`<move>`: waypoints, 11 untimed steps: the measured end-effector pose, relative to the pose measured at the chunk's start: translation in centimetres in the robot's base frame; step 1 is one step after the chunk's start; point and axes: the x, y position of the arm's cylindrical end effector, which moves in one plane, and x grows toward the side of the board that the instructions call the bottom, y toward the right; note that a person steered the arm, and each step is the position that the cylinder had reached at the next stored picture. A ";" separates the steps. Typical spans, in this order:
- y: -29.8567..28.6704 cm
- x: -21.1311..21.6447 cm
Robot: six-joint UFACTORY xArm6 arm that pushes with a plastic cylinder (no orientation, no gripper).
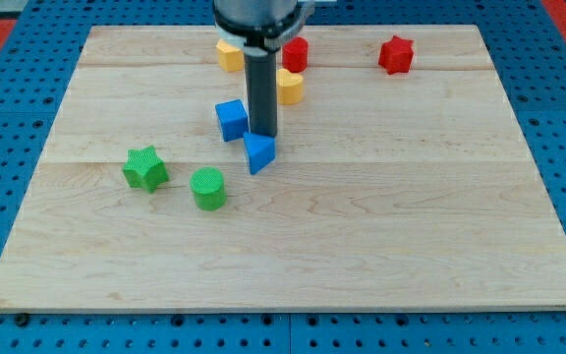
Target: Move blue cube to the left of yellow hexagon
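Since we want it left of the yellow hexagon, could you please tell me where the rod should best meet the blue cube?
No grip here; I only push. The blue cube sits below the yellow hexagon, slightly toward the view's right. My tip is at the cube's right, by the blue triangle. I'd press the cube's flat right face leftward first, then its bottom face toward the view's top.

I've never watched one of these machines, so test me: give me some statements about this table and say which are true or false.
1. My tip stands at the blue cube's right, by the blue triangular block. True.
2. The green star lies at the view's right of the green cylinder. False: it lies at its left.
3. The red star sits near the view's top. True.
4. Two blocks on the wooden board are stacked. False: all lie flat, singly.
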 end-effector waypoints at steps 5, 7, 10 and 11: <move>-5.3 -6.3; -7.1 -9.4; -6.7 -15.9; -12.4 -15.6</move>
